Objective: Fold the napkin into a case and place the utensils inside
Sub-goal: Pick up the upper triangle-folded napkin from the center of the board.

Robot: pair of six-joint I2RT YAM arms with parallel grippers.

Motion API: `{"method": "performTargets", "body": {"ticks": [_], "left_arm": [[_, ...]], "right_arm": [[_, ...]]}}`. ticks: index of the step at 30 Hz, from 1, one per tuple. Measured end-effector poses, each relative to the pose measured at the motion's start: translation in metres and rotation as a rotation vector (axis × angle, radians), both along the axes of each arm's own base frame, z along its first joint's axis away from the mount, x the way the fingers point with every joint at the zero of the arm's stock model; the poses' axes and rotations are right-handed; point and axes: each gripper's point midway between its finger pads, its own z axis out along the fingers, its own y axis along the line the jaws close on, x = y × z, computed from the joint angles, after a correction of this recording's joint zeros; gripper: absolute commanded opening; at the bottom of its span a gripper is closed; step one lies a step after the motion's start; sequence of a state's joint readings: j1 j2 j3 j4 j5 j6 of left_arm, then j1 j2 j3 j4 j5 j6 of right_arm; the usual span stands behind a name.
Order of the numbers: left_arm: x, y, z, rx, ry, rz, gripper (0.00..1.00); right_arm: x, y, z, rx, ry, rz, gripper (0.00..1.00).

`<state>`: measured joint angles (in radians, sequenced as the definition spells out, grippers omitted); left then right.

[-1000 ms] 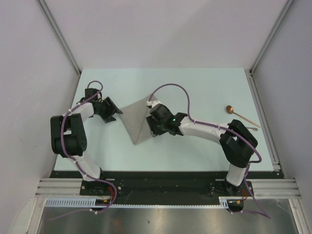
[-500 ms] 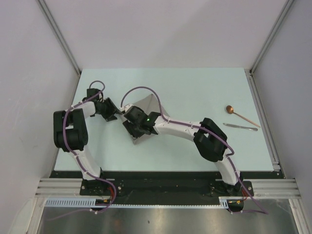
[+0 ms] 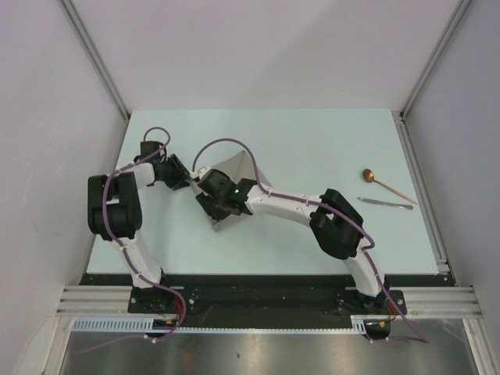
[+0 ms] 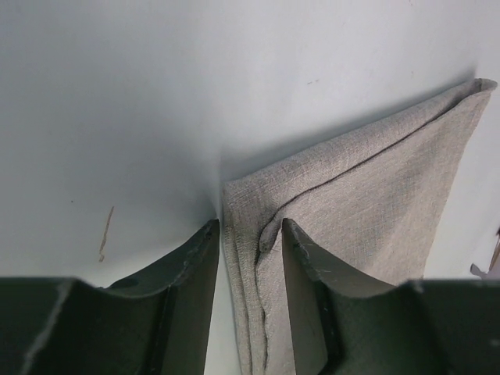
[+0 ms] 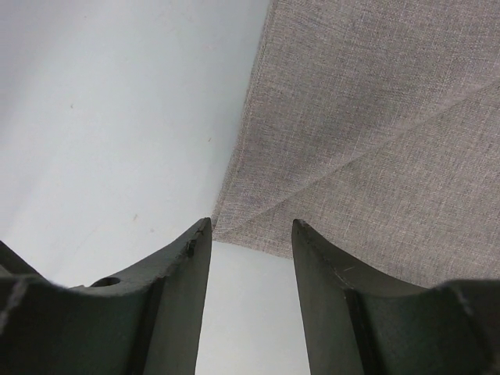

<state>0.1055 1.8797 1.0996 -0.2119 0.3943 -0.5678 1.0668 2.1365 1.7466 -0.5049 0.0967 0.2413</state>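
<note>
Only the wrist views show both released: the left hand (image 4: 250, 228) straddles the napkin (image 4: 375, 195)'s folded edge, the right hand (image 5: 251, 225) hangs by its corner.

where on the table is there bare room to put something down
The far strip of table behind the napkin is bare, as is the stretch between the right arm and the spoon. Crowded: left middle, where the left arm and right arm meet at the napkin.
</note>
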Motion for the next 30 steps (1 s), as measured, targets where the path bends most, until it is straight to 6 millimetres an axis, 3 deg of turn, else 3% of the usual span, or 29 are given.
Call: {"method": "performTargets", "body": {"ticks": [18, 30], "left_arm": [[0.002, -0.001, -0.006, 0.033, -0.004, 0.002, 0.15], [0.002, -0.001, -0.007, 0.040, 0.003, 0.004, 0.00]], "right_arm": [[0.004, 0.024, -0.022, -0.008, 0.022, 0.031, 0.56], [-0.009, 0.022, -0.034, -0.081, 0.001, 0.060, 0.40]]}}
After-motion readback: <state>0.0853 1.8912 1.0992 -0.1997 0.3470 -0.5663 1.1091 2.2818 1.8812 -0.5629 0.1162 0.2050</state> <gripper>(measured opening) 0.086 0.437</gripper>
